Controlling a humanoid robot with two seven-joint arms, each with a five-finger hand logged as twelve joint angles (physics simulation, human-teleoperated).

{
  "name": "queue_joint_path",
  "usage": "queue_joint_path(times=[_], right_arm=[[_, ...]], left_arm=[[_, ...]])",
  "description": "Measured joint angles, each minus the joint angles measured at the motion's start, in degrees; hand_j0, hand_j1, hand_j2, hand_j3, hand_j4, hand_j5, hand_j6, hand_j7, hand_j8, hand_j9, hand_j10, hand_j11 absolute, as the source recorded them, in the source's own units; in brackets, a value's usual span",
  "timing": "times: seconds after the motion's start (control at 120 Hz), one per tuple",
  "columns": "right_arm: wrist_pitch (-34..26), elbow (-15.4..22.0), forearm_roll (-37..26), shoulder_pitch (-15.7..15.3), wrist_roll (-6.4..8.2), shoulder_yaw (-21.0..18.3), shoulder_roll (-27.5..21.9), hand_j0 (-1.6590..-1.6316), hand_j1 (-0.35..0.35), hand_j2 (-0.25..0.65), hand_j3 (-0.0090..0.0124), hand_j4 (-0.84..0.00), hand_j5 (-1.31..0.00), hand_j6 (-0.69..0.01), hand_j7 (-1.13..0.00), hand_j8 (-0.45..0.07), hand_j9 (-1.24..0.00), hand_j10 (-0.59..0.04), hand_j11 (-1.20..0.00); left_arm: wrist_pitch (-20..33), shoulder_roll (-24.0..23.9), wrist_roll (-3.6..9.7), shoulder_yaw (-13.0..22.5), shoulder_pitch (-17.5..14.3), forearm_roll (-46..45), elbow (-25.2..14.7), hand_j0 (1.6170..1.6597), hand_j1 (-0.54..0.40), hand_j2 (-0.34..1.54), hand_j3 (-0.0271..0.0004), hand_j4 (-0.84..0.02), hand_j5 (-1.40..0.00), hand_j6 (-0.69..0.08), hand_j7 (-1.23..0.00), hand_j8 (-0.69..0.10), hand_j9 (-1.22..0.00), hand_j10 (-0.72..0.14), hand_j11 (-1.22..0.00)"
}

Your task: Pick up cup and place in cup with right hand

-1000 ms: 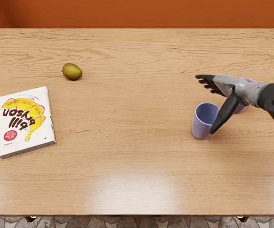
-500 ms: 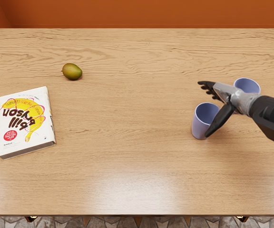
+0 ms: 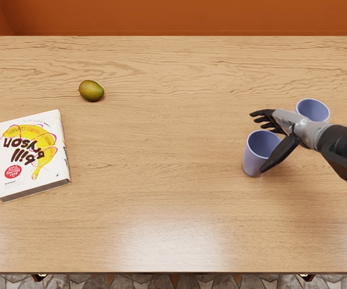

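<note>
Black fingers (image 3: 261, 114) of my right hand (image 3: 301, 130) spread loosely, thumb (image 3: 279, 155) apart, I hover at the nearer cup (image 3: 254, 158), upright on the table (image 3: 161, 211), probably so I can clasp its wall and nest it in the farther cup (image 3: 312, 111).

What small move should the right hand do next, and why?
Probably ease the black-and-grey right hand lower, toward the nearer blue-violet cup. Its fingers are spread above the rim in this view, its thumb crosses the cup's right side, and the cup stands upright on the wooden table, apparently ungrasped.
</note>
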Motion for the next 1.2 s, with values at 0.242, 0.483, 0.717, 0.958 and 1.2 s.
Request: queue_joint_path(times=[0.242,0.483,0.717,0.958,1.2], right_arm=[[0.01,0.00,0.00,-0.01,-0.72,-0.02,-0.06,-1.6580,-0.125,-0.035,0.0000,-0.191,-0.25,-0.193,-0.24,-0.192,-0.24,-0.191,-0.24],[0.01,0.00,0.00,-0.01,-1.28,-0.02,-0.14,-1.6580,-0.070,-0.044,0.0000,-0.238,-0.31,-0.239,-0.31,-0.239,-0.31,-0.238,-0.31],[0.02,0.01,0.03,-0.03,-1.32,0.00,-0.12,-1.6582,0.037,-0.020,0.0000,-0.281,-0.37,-0.285,-0.36,-0.281,-0.37,-0.279,-0.37],[0.54,0.00,0.01,-0.09,-1.92,-0.01,-0.04,-1.6580,0.056,-0.042,0.0000,-0.317,-0.41,-0.320,-0.41,-0.317,-0.41,-0.316,-0.41],[0.73,0.01,0.11,-0.03,-2.13,0.03,0.23,-1.6573,0.109,-0.020,0.0000,-0.360,-0.49,-0.313,-0.48,-0.286,-0.49,-0.353,-0.49]], left_arm=[[0.00,0.00,0.00,0.01,0.00,0.00,0.02,1.6581,0.349,0.00,-0.0001,0.000,0.00,0.000,0.00,0.000,0.00,0.000,0.00],[0.00,0.00,0.00,0.01,0.00,0.00,0.00,1.6581,0.349,0.00,-0.0001,0.000,0.00,0.000,0.00,0.000,0.00,0.000,0.00],[0.00,0.00,0.00,0.00,0.00,0.00,0.01,1.6581,0.349,0.00,-0.0001,0.000,0.00,0.000,0.00,0.000,0.00,0.000,0.00],[0.00,0.00,0.00,0.01,0.00,0.00,0.00,1.6581,0.349,0.00,-0.0001,0.000,0.00,0.000,0.00,0.000,0.00,0.000,0.00],[0.00,0.00,0.00,0.00,0.00,0.00,0.01,1.6581,0.349,0.00,-0.0001,0.000,0.00,0.000,0.00,0.000,0.00,0.000,0.00]])
